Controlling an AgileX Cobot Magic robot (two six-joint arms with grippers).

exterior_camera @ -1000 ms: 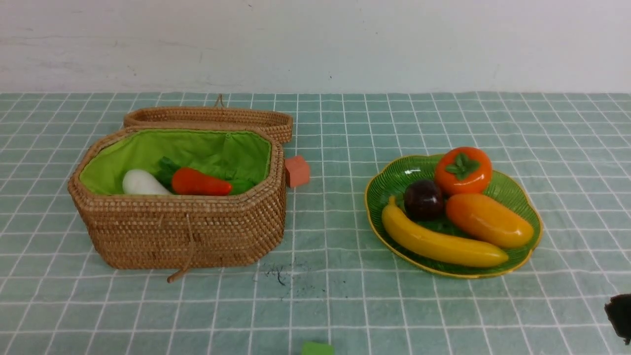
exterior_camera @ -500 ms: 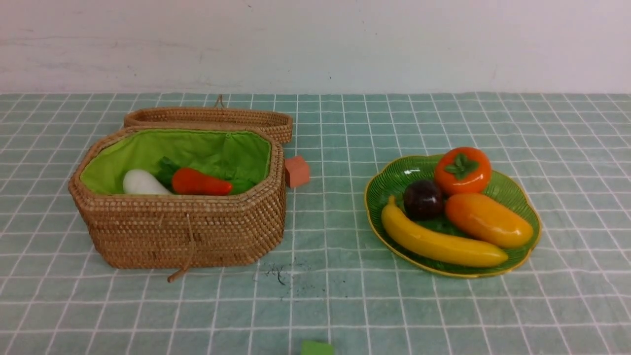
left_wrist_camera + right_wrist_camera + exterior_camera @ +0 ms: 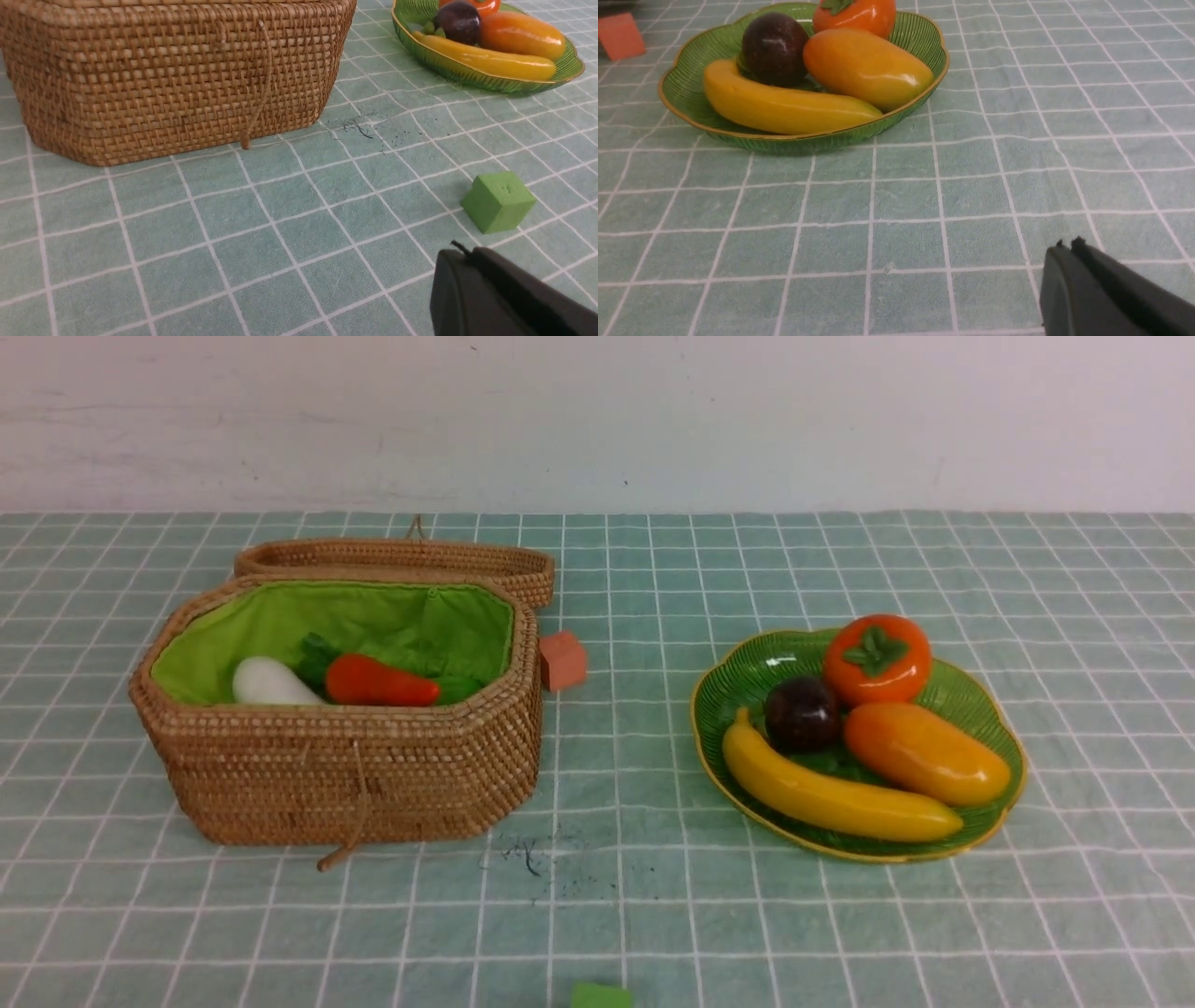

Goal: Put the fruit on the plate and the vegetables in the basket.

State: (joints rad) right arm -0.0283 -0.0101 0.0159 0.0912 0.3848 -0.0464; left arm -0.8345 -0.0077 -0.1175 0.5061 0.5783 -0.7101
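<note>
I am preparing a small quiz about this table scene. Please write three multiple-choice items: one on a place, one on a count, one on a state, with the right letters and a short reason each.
1. Where does the tapered orange-red carrot lie?
A. on the cloth
B. in the brown woven wicker basket
C. on the plate

2. How many fruits lie on the ribbed green plate with yellow rim?
A. two
B. three
C. four

3. How is the basket's woven lid?
A. open, lying behind the basket
B. shut
C. removed, on the plate

Key: 1 B, it rests on the green lining beside the white radish. 2 C, yellow banana, orange-yellow mango, dark purple mangosteen, orange-red persimmon. 3 A, the lining shows.
</note>
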